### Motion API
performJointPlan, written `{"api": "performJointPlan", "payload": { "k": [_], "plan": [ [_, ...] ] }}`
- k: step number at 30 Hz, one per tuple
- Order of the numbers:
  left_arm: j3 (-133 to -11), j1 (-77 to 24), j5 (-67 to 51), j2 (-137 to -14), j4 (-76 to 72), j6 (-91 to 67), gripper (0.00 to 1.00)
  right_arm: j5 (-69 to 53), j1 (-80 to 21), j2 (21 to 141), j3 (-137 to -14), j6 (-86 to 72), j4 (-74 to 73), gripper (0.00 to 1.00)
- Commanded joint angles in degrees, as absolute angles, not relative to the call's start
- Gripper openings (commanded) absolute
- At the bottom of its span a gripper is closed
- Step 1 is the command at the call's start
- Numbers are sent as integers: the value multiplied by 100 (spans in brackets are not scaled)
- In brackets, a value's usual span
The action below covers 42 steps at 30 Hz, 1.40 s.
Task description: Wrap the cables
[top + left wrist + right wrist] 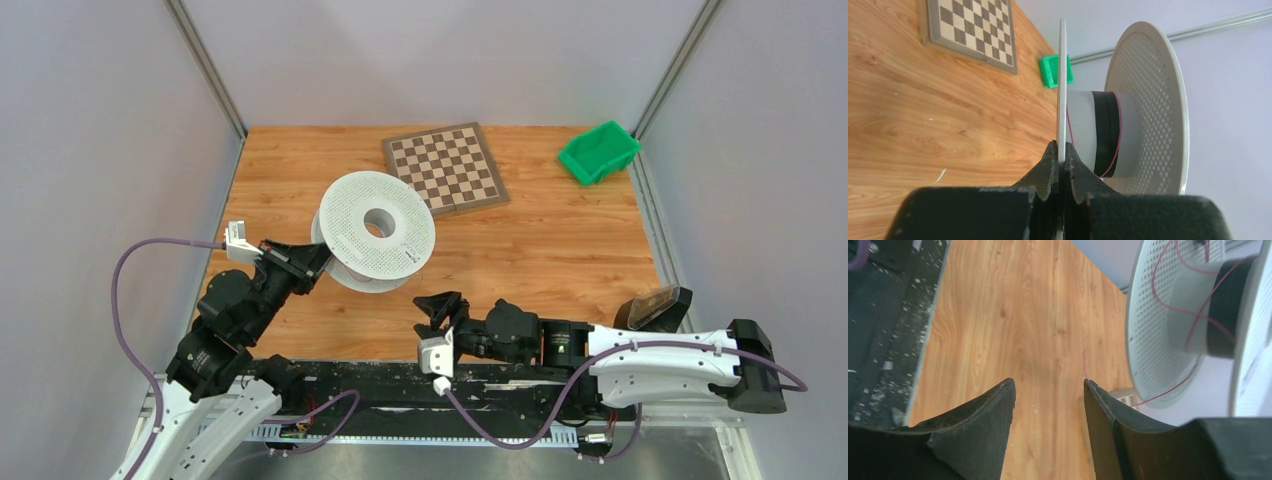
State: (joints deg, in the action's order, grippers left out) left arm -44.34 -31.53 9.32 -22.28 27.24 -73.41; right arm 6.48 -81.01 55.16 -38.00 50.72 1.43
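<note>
Now we see our left gripper point(1060, 150) clamped on one thin rim of the white perforated plastic spool point(375, 230) at the middle of the wooden bench point(570, 260). A thin red cable point(1120, 127) circles its hub. Our right gripper point(1048, 390) hangs nearby, half-spread and holding nothing.

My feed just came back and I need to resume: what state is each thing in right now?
left gripper: shut on the spool, pinching its lower flange rim.
right gripper: open, empty, beside the spool.
spool: tilted, gripped by one flange only.
red cable: a few loose turns on the spool, ungripped.
chessboard: lying flat, no pieces.
green bin: no contents visible.
</note>
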Motion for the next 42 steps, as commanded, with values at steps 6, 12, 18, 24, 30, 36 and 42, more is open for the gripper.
{"api": "performJointPlan", "payload": {
  "k": [6,12,18,24,30,36,42],
  "plan": [
    [-4737,-3174,798,-2256,2277,-7504,0,1272,-8228,5769,-4187,6731,430,52],
    [-4798,-3175,668,-2322,2206,-7545,0,1403,-8229,5929,-4219,7019,285,50],
    [-4829,-3180,580,-2339,2215,-7601,0,1760,-8218,6214,-4268,7285,256,48],
    [-4810,-3174,522,-2314,2212,-7679,0,2019,-8069,6451,-4190,7567,446,41],
    [-4799,-3174,558,-2276,2178,-7653,0,1970,-8056,6392,-3988,7508,1020,0],
    [-4702,-3176,577,-2302,2097,-7585,0,1095,-8272,6120,-4061,6476,1290,0],
    [-4490,-3174,653,-2308,1891,-7309,0,299,-8279,6047,-4195,5264,1654,0]
  ]
}}
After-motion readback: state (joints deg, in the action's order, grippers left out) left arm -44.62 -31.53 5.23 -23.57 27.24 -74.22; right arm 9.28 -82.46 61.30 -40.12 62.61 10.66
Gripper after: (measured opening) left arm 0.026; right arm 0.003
